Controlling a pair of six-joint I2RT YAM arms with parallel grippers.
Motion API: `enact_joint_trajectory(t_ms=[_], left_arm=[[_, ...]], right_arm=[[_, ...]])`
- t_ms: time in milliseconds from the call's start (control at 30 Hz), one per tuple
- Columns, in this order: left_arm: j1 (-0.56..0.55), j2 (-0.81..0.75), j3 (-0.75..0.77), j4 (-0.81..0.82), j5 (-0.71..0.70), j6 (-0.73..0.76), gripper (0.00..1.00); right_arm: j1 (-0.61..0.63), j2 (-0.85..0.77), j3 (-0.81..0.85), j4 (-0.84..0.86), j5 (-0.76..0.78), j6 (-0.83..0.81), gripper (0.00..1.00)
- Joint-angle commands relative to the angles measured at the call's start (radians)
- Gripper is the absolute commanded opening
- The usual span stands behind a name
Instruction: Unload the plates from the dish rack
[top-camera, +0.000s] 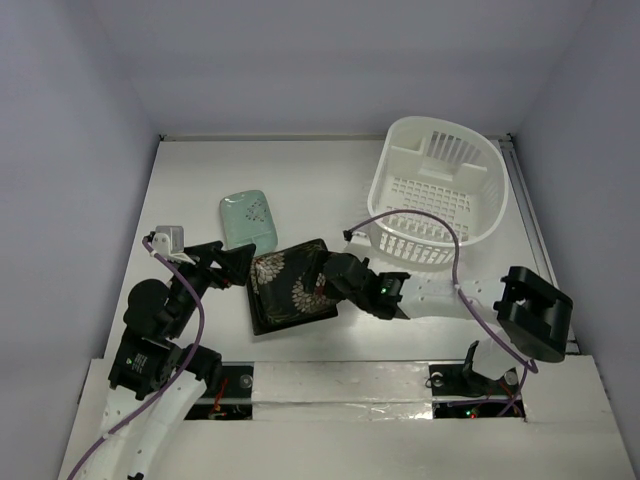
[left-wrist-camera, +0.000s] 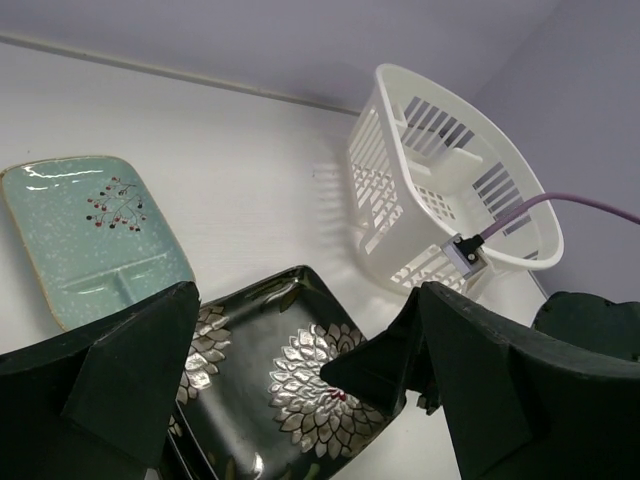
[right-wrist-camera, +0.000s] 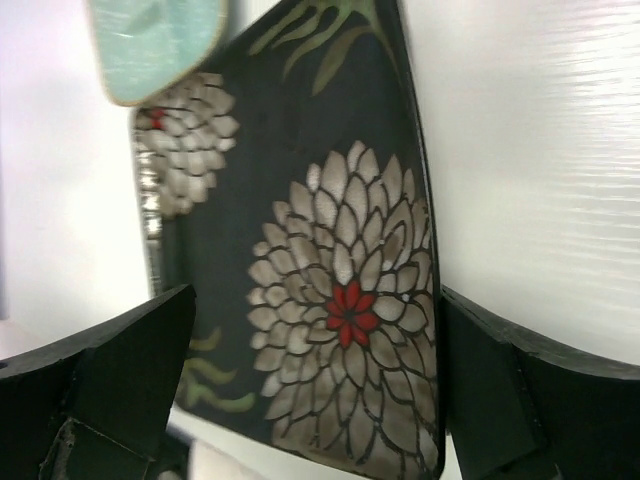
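The white dish rack (top-camera: 392, 190) stands at the back right with no plate showing in it; it also shows in the left wrist view (left-wrist-camera: 380, 180). The mint-green plate (top-camera: 248, 218) lies flat on the table. Two black flower plates (top-camera: 290, 288) lie stacked, slightly offset, right of it. My right gripper (top-camera: 338, 278) is open over the top black plate (right-wrist-camera: 340, 300), one finger on each side of its right part. My left gripper (top-camera: 240, 265) is open at the stack's left edge, above it (left-wrist-camera: 290, 380). The teal-centred plate is not in view.
A purple cable (top-camera: 420, 215) loops from the right arm across the front of the rack. White walls close the table at the back and sides. The arm bases and a taped ledge (top-camera: 340, 385) run along the near edge.
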Motion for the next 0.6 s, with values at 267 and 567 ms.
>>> enact_joint_trajectory(t_ms=[267,567], left_arm=[[0.004,-0.006,-0.004,0.046,0.015,0.002,0.93],[0.004,-0.010,0.001,0.040,0.012,0.001,0.95]], right_arm=[[0.008,0.059,0.173,-0.280,0.180,-0.153,1.00],[0.008,-0.036,0.258,-0.465,0.329,-0.231,1.00]])
